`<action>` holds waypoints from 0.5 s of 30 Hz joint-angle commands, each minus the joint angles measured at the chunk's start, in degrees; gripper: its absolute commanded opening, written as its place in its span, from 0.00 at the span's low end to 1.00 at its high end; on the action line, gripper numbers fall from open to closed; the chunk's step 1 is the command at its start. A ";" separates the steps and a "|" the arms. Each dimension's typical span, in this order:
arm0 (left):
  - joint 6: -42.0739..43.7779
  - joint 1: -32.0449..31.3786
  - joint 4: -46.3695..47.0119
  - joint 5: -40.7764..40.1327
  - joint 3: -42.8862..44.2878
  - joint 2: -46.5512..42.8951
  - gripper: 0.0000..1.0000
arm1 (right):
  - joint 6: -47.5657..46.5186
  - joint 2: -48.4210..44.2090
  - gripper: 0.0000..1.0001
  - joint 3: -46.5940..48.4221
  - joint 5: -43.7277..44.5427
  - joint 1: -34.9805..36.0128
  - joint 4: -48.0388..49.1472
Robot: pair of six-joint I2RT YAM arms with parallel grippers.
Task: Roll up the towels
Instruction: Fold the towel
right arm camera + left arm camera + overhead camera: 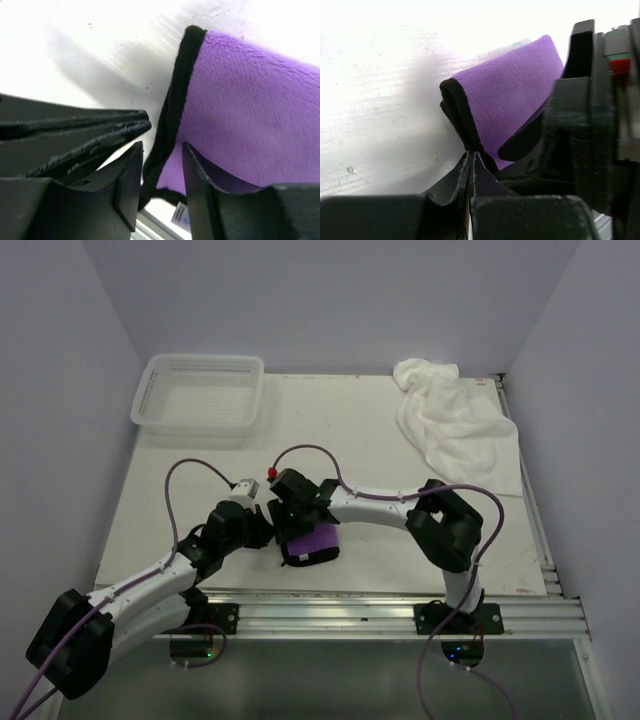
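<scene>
The small purple towel (316,544) with dark trim lies folded over near the table's front edge; it takes up part of the left wrist view (515,90) and the right wrist view (250,115). My left gripper (271,532) is shut, its fingertips (471,154) pressed together right at the towel's dark edge, with no cloth seen between them. My right gripper (297,521) stands open over the same end of the towel. The black trim runs loosely between its two fingers (162,147). The large white towel (455,415) lies crumpled at the back right, away from both grippers.
A white mesh basket (200,366) stands at the back left. The metal rail (380,605) of the table's front edge runs just below the purple towel. White walls close in the table on three sides. The two grippers nearly touch.
</scene>
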 commanded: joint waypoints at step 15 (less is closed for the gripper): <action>2.00 -0.36 -1.76 -2.72 9.24 -1.62 0.00 | -3.05 -20.20 0.16 -8.83 12.33 -2.66 -5.36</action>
